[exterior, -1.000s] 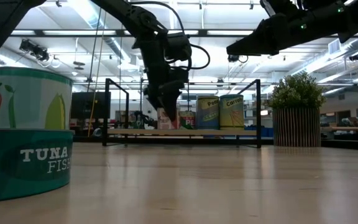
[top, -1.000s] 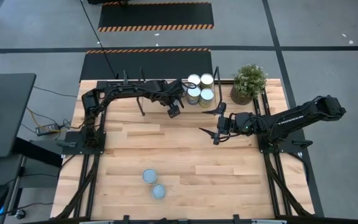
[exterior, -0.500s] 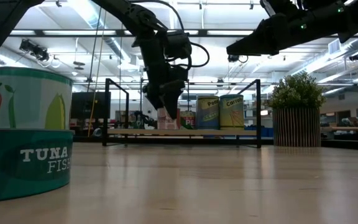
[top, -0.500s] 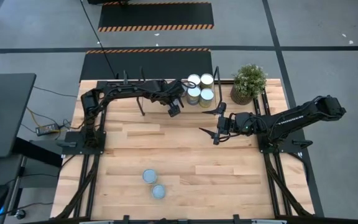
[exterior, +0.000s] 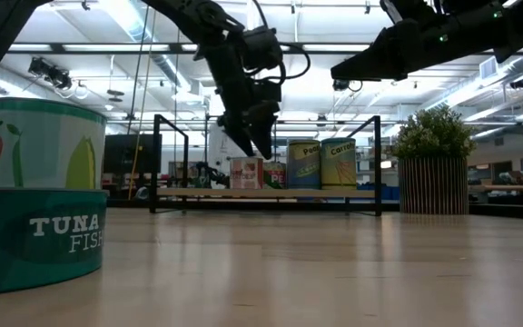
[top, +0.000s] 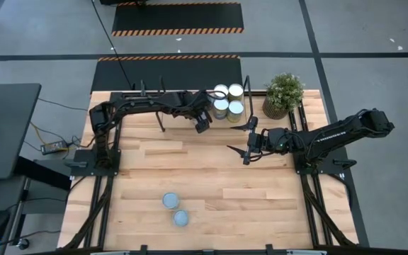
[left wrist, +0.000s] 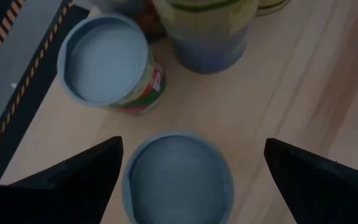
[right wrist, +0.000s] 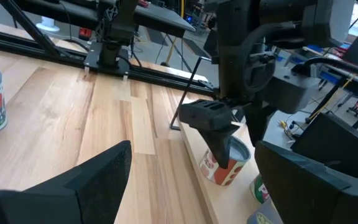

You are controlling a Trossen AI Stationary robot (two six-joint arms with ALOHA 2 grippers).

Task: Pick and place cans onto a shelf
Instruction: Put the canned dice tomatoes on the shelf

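Several silver cans (top: 228, 99) stand upright in a cluster on the shelf (exterior: 271, 193) at the table's far edge. My left gripper (exterior: 261, 145) hangs open just above one of them, a red-labelled can (exterior: 246, 173). In the left wrist view that can's pale top (left wrist: 178, 180) lies between and below the spread fingers of my left gripper (left wrist: 192, 142), apart from them. Two more cans (top: 176, 209) stand on the table near its front edge. My right gripper (top: 247, 146) waits open and holds nothing, above the table's middle right.
A potted plant (top: 283, 94) stands at the far right beside the shelf. The shelf's black posts (exterior: 377, 163) rise around the cans. Bare tabletop (top: 211, 177) stretches between the shelf and the two near cans, a tuna can (exterior: 34, 241) and a taller can (exterior: 44, 143).
My left gripper has risen from around the red-labelled can to just above it and has tipped a little. The can stays upright on the shelf. My right arm has kept still.
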